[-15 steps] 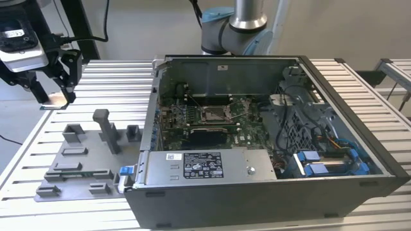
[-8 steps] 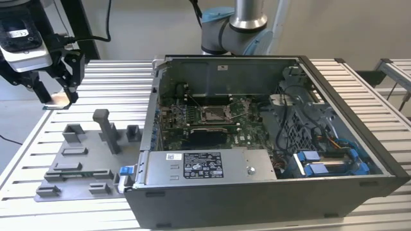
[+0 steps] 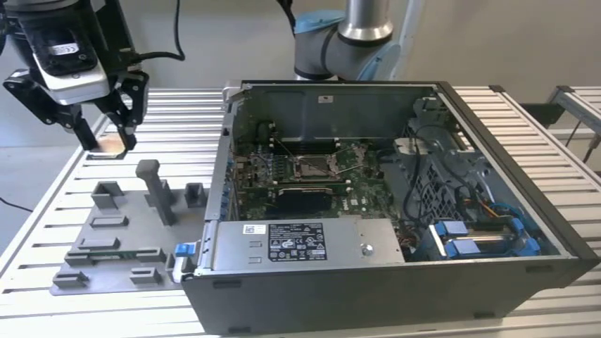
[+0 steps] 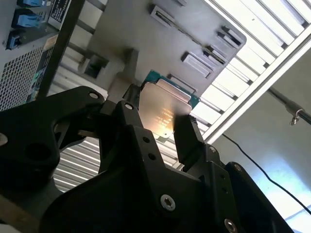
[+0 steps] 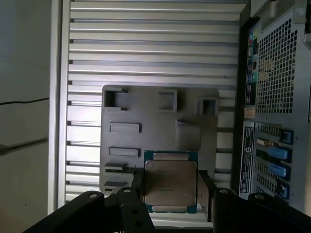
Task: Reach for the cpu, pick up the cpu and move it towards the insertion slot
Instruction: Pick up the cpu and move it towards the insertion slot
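Now | pincer clenched on cpu | square, pale silver top, green rim

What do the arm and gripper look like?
Arm: silver tube, grey joint, light-blue cap. Gripper: matte black jointed linkage fingers with silver screws, under a white-and-black housing. A black cable trails off it.

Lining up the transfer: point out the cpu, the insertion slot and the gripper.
cpu (image 5: 170,182): first wrist view, silver top face.
insertion slot (image 3: 313,167): exterior view, socket centre.
gripper (image 3: 109,144): exterior view, midway between fingertips.
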You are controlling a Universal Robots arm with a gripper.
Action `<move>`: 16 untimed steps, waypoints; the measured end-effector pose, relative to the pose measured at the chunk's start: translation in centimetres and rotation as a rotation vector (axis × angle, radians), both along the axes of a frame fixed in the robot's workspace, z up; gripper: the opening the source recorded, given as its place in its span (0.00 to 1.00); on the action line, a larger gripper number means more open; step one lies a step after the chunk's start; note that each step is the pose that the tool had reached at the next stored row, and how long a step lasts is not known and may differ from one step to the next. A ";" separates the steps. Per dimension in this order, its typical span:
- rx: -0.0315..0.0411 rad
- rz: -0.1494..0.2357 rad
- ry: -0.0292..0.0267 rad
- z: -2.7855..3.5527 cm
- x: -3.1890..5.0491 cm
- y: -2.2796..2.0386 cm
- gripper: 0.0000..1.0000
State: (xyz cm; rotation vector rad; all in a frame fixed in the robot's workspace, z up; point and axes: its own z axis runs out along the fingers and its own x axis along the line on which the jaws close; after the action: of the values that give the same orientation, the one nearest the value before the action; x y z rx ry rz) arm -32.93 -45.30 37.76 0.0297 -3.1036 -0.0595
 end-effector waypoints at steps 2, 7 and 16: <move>-0.0001 0.000 0.0000 0.00 0.60 0.00 0.00; -0.0002 0.003 0.0000 0.00 1.84 0.00 0.00; -0.0010 0.008 -0.0001 0.00 3.42 0.00 0.00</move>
State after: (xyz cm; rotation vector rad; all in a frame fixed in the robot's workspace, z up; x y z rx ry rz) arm -29.51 -45.30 37.76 0.0424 -3.1034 -0.0577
